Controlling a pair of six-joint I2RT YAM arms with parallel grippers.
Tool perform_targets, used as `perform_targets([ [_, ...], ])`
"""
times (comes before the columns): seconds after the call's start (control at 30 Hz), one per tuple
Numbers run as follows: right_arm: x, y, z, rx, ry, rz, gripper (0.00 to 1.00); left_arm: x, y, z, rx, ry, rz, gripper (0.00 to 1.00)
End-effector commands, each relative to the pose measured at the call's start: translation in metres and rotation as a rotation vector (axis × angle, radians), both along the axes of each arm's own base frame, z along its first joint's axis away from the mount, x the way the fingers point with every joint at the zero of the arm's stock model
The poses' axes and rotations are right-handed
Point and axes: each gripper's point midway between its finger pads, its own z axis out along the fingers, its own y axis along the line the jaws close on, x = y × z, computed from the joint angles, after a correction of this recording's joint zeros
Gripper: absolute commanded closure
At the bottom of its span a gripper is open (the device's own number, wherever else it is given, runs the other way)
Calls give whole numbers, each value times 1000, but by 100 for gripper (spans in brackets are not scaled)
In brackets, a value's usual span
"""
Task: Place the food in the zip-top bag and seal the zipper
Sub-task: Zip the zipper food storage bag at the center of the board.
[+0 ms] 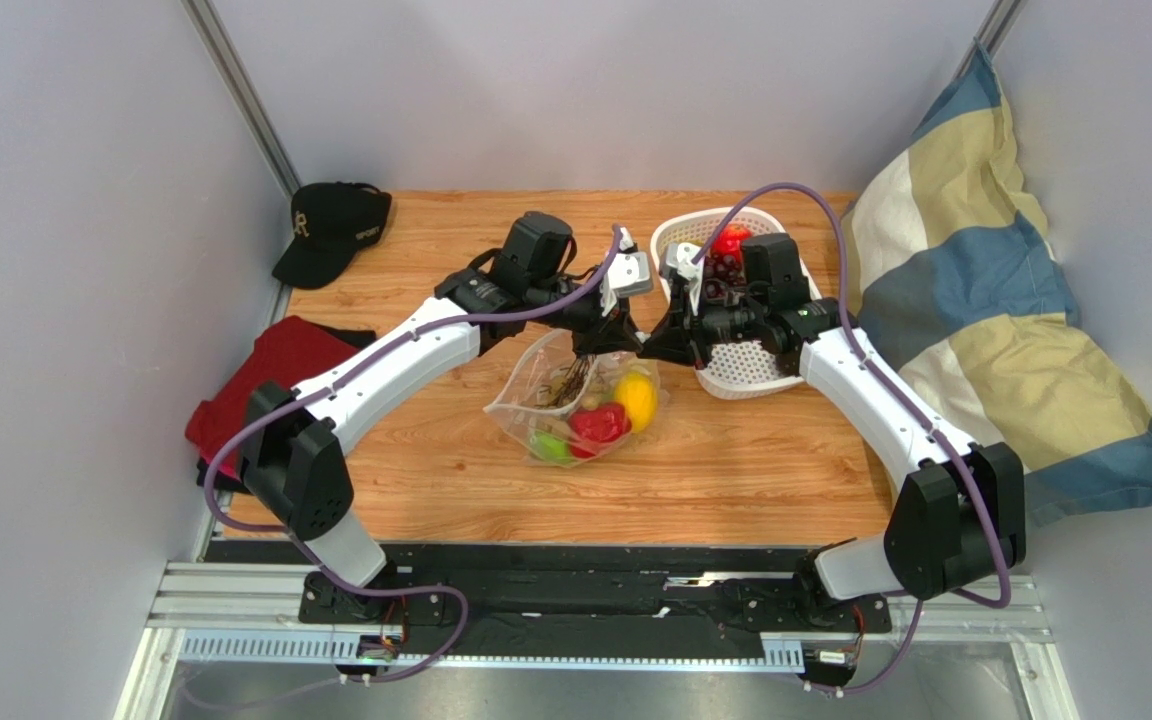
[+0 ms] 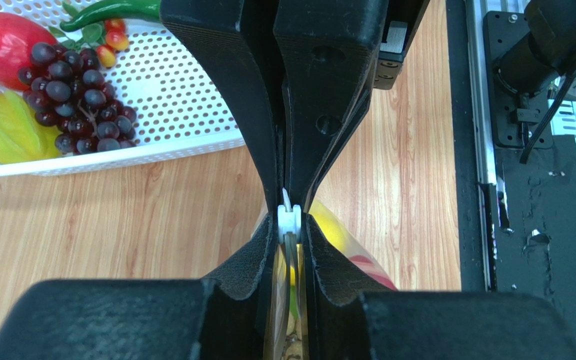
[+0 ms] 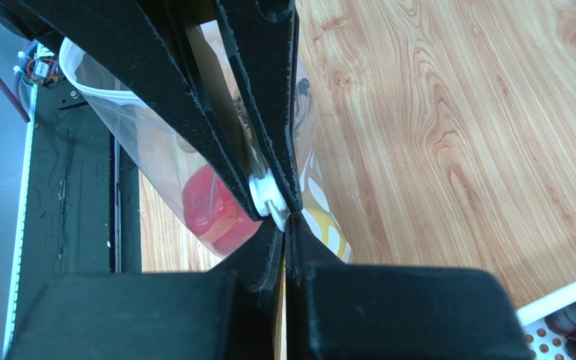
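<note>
The clear dotted zip-top bag (image 1: 555,393) lies mid-table, its top edge lifted between both grippers. Inside it are a yellow lemon (image 1: 635,398), a red pepper (image 1: 599,428) and a green piece (image 1: 548,446). My left gripper (image 2: 289,226) is shut on the zipper's white slider (image 2: 289,220). Facing it tip to tip, my right gripper (image 3: 286,223) is shut on the bag's top edge just beside the slider (image 3: 265,193). A purple grape bunch (image 2: 77,97) and other toy fruit lie in the white basket (image 2: 178,82).
The white basket (image 1: 748,368) stands right of the bag, under the right arm. A red cloth (image 1: 274,375) and a black cap (image 1: 330,228) lie at the left. A striped pillow (image 1: 988,300) leans along the table's right side.
</note>
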Motion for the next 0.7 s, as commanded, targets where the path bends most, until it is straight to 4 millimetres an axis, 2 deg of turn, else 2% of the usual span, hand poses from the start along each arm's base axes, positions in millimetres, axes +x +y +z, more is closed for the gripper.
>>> perform_targets([
  [0.0, 9, -5, 13, 22, -26, -26, 100, -9, 14, 19, -12, -59, -16, 87],
  [0.37, 4, -14, 11, 21, -16, -35, 100, -5, 32, 17, 33, -32, 38, 88],
  [0.4, 1, -13, 13, 25, -2, -20, 92, -5, 32, 18, 30, -33, 36, 88],
  [0.43, 1, -13, 18, 31, -11, -16, 64, -5, 31, 19, 22, -32, 29, 90],
  [0.47, -1, -12, 20, 33, -18, -9, 59, -7, 29, 21, 14, -26, 26, 90],
  [0.67, -4, -9, 35, 47, -98, 11, 52, 0, 21, 25, -3, -1, 30, 95],
])
